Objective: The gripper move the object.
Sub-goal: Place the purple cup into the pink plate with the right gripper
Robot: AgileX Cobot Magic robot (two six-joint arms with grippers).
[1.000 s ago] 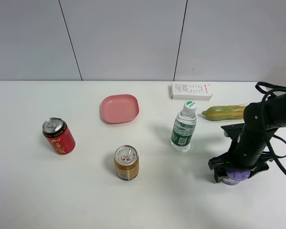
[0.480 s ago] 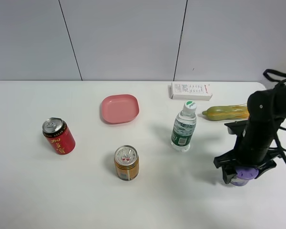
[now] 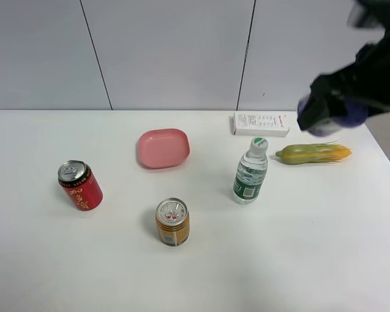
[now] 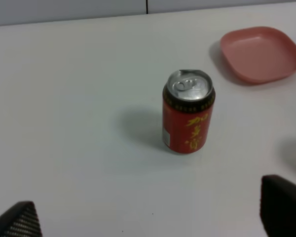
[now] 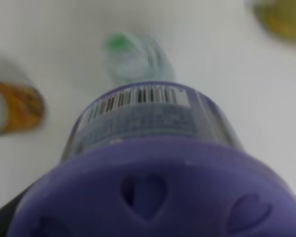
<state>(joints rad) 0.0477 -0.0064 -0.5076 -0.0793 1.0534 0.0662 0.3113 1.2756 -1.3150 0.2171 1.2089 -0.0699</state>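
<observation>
The right gripper (image 3: pixel 335 104), motion-blurred, is clenched on the object (image 5: pixel 148 197), in the air beyond and right of the water bottle (image 3: pixel 250 172). The tub has a smooth lilac lid with heart-shaped recesses and a barcoded body. Bare white table (image 3: pixel 299 260) lies in front of the bottle. The left gripper (image 4: pixel 150 217) stands spread wide.

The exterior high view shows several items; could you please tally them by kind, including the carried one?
2 cans: red can, gold can
1 bottle
1 plate
1 box
1 corn
1 tub, carried
Total: 7
</observation>
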